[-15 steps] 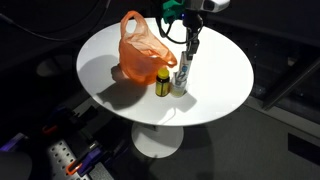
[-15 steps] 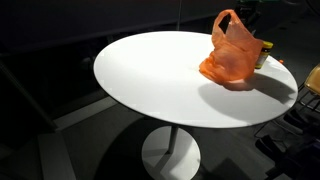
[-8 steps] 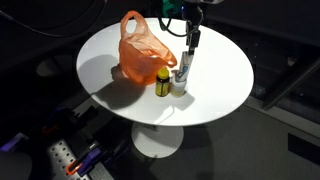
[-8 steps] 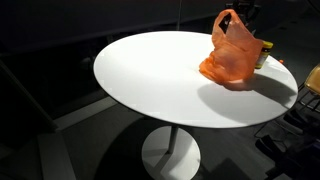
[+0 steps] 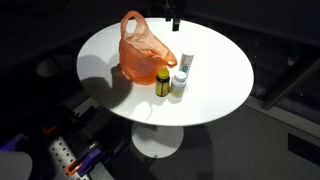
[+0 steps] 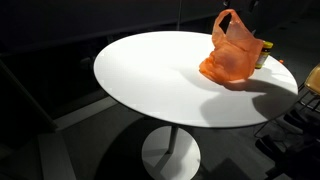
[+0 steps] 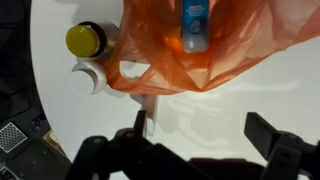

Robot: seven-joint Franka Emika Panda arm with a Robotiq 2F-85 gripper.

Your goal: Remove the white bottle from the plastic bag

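The orange plastic bag [image 5: 140, 52] [image 6: 232, 50] [image 7: 215, 50] sits on the round white table [image 5: 215, 95]. A slim white bottle [image 5: 186, 66] stands upright on the table just beside the bag; in the wrist view it is the white shape [image 7: 149, 108] by the left finger. My gripper [image 5: 175, 13] [image 7: 200, 122] hangs high above it, open, with nothing between its fingers. A bottle with a blue label [image 7: 195, 22] shows through the bag's plastic.
A yellow-capped bottle [image 5: 163, 81] [image 7: 85, 40] and a squat white-capped bottle [image 5: 179, 86] [image 7: 88, 77] stand together in front of the bag. The table edge [image 6: 150, 105] drops to a dark floor on all sides.
The gripper has opened, let go of the slim white bottle and risen away from it. The bottle stays standing on the table.
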